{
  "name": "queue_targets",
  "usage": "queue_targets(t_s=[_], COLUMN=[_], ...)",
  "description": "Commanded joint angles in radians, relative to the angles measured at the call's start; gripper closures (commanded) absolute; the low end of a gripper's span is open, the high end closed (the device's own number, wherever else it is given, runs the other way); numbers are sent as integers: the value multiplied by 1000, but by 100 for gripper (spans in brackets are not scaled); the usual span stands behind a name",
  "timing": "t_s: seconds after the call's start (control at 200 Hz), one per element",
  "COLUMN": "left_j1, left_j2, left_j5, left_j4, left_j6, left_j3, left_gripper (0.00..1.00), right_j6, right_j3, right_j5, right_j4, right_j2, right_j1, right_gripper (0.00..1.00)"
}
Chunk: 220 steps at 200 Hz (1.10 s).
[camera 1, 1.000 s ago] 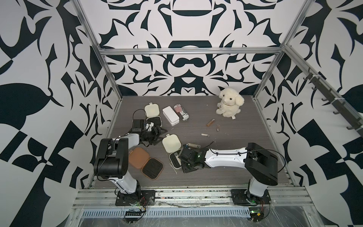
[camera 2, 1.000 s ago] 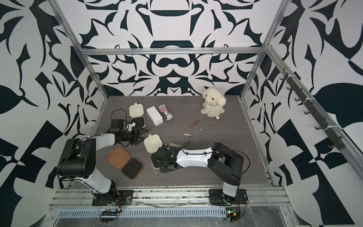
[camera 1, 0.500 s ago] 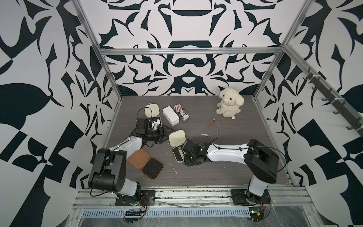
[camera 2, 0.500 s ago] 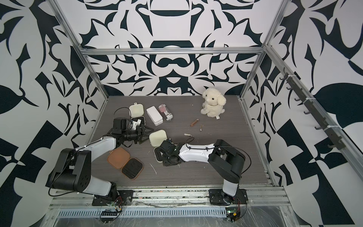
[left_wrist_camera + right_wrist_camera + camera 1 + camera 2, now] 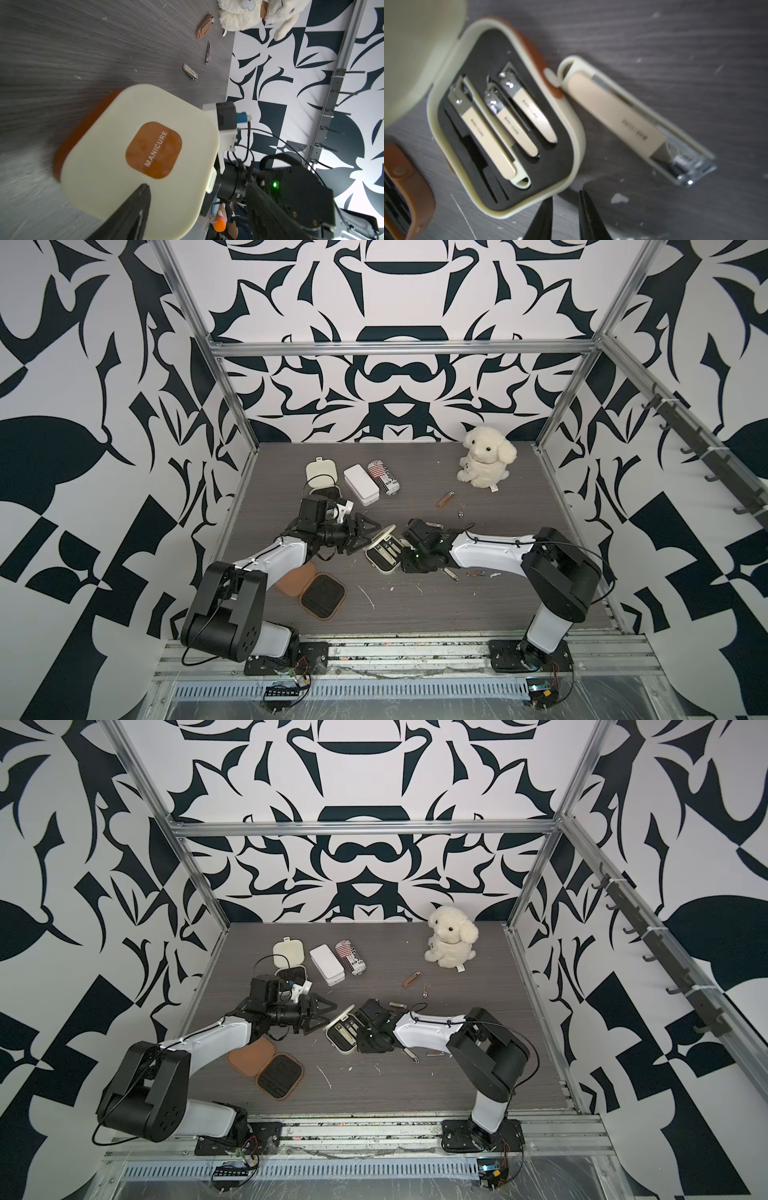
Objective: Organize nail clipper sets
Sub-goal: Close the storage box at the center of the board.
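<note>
A cream nail clipper case lies in mid table, its base (image 5: 384, 558) (image 5: 343, 1038) (image 5: 578, 133) holding three clippers (image 5: 510, 124). Its lid (image 5: 384, 533) (image 5: 343, 1017) (image 5: 135, 145) stands half raised. My left gripper (image 5: 372, 537) (image 5: 330, 1015) is open, one finger (image 5: 137, 203) against the lid's outer face. My right gripper (image 5: 405, 560) (image 5: 365, 1040) (image 5: 565, 196) stands narrowly open and empty at the base's corner. A sleeved clipper (image 5: 623, 116) lies beside the base. The tan-brown case (image 5: 323, 595) (image 5: 279, 1075) lies open in front, another cream case (image 5: 321, 468) (image 5: 289, 950) at the back.
A white box (image 5: 360, 484) (image 5: 327, 964) and a striped can (image 5: 383, 476) (image 5: 351, 957) sit at the back, a plush dog (image 5: 484, 456) (image 5: 451, 936) at back right. Loose tools lie near it: a brown clipper (image 5: 445, 499) (image 5: 204, 29) and a metal clipper (image 5: 434, 525) (image 5: 190, 71).
My left gripper swung from the back cream case to the middle case's lid, which rose from lying open to half raised. The case and my right gripper shifted slightly right and back.
</note>
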Motion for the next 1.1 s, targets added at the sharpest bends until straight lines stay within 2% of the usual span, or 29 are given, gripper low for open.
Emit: queue_targets(t_s=[0.0,0.195,0.44,0.59,0.84,1.095], left_j1=[-31,-65,-68,-74,-77,-77], left_j2=[41,101,161,195,210,212], left_j5=[-23,-73,-153,-192,-226,-229], left_j4=[24,25,-9,-51,-64,-66], left_j6=[-14,-24,-30,-12,-2,0], left_j3=[-5,0,1,15,15,16], left_gripper=[24,28,36,36,36,36], right_j6=[-23,-27,22,78,152,206], right_j3=[18,59,-27,-63,-11,-9], right_j5=[-19,-3,108,84,73,43], right_j4=[26,-16,-87,-13,76,165], right_j2=[23,24,-175,-253,-164,-81], right_j1=[-24,-61,-71,-49,17,28], right_gripper=[73,72,68,67,67,66])
